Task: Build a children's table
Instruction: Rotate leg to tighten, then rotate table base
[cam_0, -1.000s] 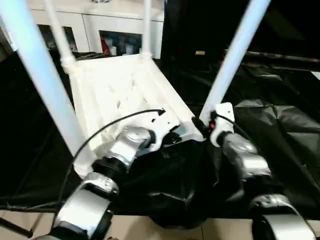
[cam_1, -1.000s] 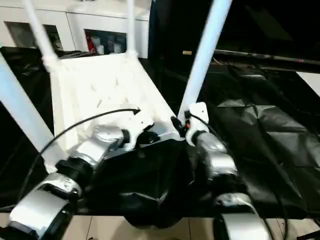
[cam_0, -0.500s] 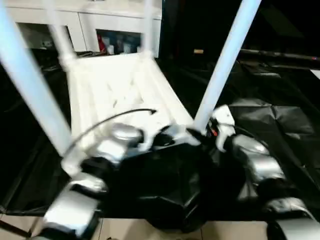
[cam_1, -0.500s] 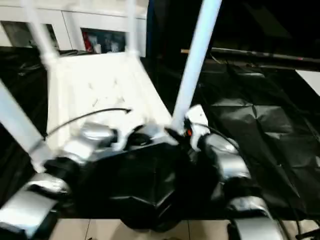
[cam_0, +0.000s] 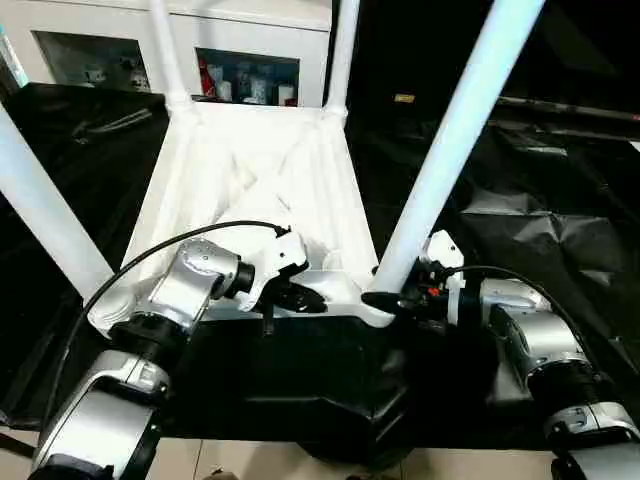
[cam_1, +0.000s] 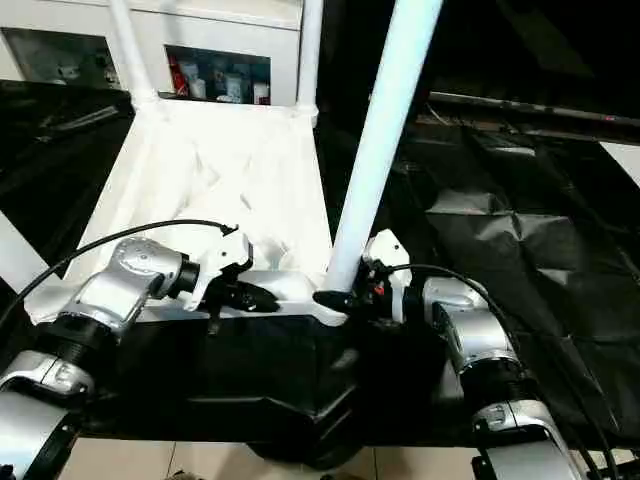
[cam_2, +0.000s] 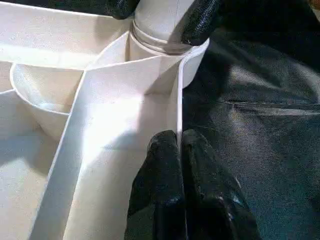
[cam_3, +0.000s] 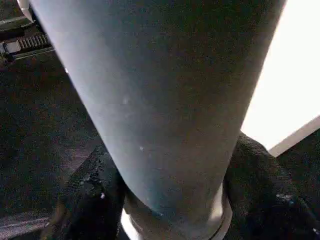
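The children's table lies upside down on the black cloth. Its white ribbed tabletop (cam_0: 250, 170) faces up, and legs stand in its corner sockets. My left gripper (cam_2: 178, 137) is shut on the thin near rim wall of the tabletop (cam_2: 115, 115), also seen from the head as the left gripper (cam_0: 290, 297). My right gripper (cam_0: 385, 297) sits at the foot of the near right leg (cam_0: 450, 140). One black finger (cam_3: 90, 190) presses on each side of this leg (cam_3: 165, 100). The near left leg (cam_0: 45, 210) and two far legs (cam_0: 165, 50) rise beside them.
The black-draped work table (cam_0: 560, 200) stretches to the right with crumpled cloth. A white cabinet (cam_0: 250, 30) with glass doors stands behind. A black cable (cam_0: 180, 245) arcs over my left forearm. Pale floor (cam_0: 250, 460) shows below the table's near edge.
The tabletop has turned on the cloth with its legs, while the head camera stayed nearly still. My left gripper keeps its pinch on the rim and my right gripper stays at the foot of the near right leg.
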